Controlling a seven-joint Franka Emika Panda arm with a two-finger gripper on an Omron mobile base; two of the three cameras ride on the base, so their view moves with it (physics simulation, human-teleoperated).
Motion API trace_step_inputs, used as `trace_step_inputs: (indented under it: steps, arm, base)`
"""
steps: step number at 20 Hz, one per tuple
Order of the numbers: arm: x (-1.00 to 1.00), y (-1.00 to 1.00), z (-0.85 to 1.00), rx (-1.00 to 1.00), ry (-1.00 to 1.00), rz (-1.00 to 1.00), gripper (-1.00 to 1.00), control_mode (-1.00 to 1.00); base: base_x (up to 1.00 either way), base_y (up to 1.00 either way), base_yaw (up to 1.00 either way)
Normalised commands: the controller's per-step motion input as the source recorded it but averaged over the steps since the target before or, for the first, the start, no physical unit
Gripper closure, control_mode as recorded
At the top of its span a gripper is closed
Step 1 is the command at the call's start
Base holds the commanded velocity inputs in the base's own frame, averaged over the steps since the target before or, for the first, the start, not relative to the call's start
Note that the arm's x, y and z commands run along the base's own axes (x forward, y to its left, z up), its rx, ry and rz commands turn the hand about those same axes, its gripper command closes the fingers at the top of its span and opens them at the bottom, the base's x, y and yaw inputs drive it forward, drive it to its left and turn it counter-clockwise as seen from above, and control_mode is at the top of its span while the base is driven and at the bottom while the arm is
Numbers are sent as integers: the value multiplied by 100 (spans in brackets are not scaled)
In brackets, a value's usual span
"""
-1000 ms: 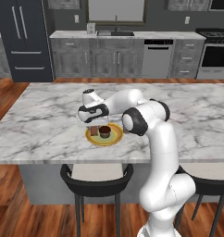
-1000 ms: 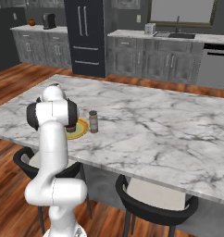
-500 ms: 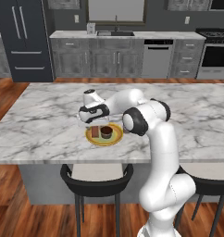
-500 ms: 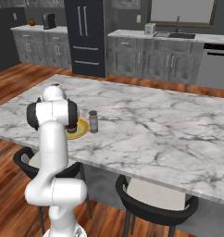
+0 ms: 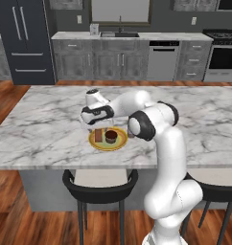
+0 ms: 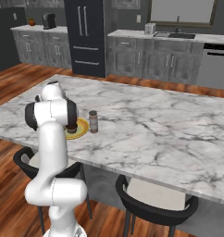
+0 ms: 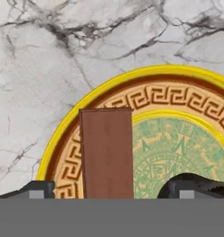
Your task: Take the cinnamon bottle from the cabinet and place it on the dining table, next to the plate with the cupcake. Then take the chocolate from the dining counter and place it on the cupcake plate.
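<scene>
The dining table (image 5: 51, 124) carries everything near its front edge, toward the left end. The plate (image 5: 107, 139) sits there, just inside that edge. The gripper (image 7: 108, 190) hangs low over the plate's left part, jaws spread, a fingertip on each side of the chocolate (image 7: 106, 152) without pinching it. The cinnamon bottle (image 6: 93, 121) stands upright just beside the plate's right rim. The chocolate lies flat on the plate, across its patterned border. The cupcake (image 5: 110, 137) sits at the plate's centre, close beside the chocolate.
</scene>
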Motion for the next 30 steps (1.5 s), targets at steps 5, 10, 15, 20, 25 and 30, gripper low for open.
trace_step_inputs:
  steps: [5,10,15,20,25,30]
  arm:
    - [-33,0,27,0,-2,0,-100,-100]
    - [-49,0,24,3,-2,0,-100,-100]
    - [-64,-8,20,4,-2,0,-100,-100]
    - [-77,-19,9,2,-9,0,-100,-100]
    - [-86,-27,4,3,-19,0,-100,-100]
    - [-77,-32,11,4,-19,1,-100,-100]
  base:
    - [0,0,0]
    - [0,0,0]
    - [0,0,0]
    - [0,0,0]
    - [0,0,0]
    - [0,0,0]
